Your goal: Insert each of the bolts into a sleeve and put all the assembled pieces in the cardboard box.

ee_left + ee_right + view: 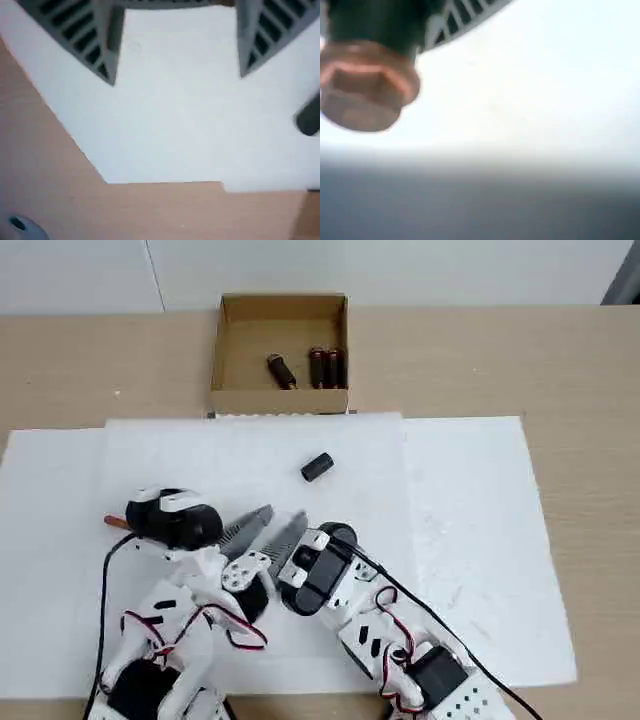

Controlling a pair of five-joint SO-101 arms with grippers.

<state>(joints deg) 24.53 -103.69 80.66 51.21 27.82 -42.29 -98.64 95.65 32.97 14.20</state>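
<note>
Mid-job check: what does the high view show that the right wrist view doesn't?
High view alone: the box holding three pieces, and a loose sleeve. Right wrist view alone: the bolt close up, its hexagonal head face-on. Both: the white sheet.

Left arm [165, 635] and right arm [400, 640] crouch low at the near edge of the bench [570, 360], wrists close together. The left claw [177, 79] gapes wide, empty; the right claw [422, 20] is clamped on a bolt [365, 85].
</note>
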